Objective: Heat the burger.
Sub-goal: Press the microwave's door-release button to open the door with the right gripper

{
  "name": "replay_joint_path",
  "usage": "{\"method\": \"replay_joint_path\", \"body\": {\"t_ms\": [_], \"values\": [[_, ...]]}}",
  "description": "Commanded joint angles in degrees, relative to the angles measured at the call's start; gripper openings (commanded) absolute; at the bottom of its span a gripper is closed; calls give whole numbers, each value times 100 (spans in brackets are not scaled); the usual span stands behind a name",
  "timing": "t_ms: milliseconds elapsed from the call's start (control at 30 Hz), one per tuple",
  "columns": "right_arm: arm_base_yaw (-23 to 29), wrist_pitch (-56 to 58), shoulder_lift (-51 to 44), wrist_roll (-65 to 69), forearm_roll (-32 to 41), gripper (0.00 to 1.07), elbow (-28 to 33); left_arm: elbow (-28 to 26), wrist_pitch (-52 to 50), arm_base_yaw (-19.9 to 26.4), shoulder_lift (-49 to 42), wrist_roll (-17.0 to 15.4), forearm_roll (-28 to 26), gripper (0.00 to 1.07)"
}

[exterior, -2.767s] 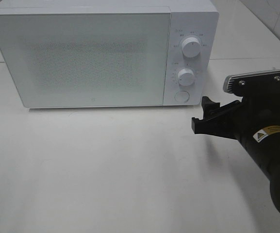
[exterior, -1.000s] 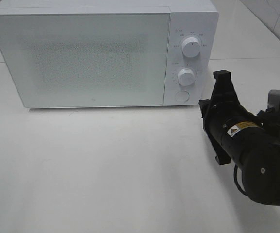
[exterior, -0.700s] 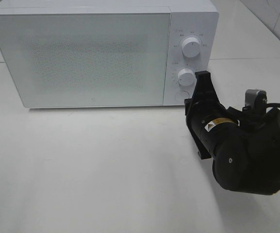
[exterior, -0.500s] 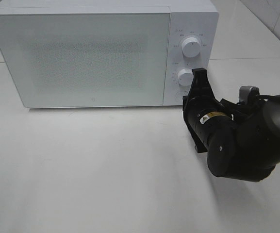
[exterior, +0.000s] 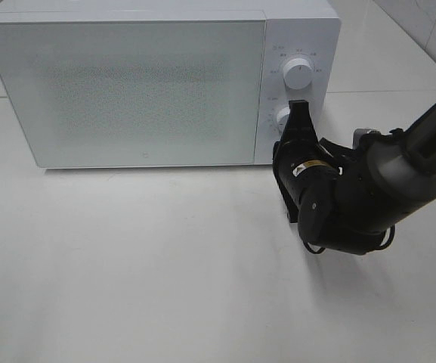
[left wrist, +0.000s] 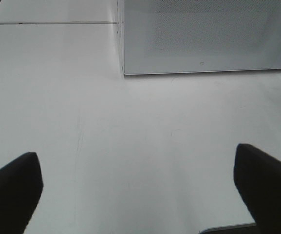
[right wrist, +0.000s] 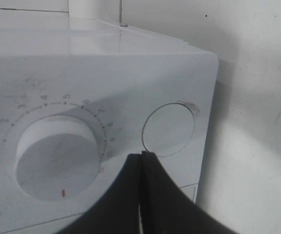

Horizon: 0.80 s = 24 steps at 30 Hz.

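With its jaws pressed together, the right gripper (exterior: 298, 113) points at the control panel of the white microwave (exterior: 142, 91), its tip at the edge of the round button (right wrist: 169, 129) and just beside the lower dial (right wrist: 57, 156). The left gripper (left wrist: 135, 151) hangs over the bare white table (exterior: 127, 265) in front of the microwave, jaws wide apart and holding nothing. While the microwave door (exterior: 127, 83) is closed, the burger shows in no view, so its place cannot be told.
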Motion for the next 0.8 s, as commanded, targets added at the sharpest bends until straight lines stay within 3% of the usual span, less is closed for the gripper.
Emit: {"method": "replay_joint_path", "body": {"t_ms": [33, 800], "values": [[-29, 143, 46, 6, 74, 0, -132, -6, -57, 11, -97, -40, -46, 100], [-34, 183, 418, -178, 768, 0, -498, -6, -57, 11, -97, -40, -46, 100]]}}
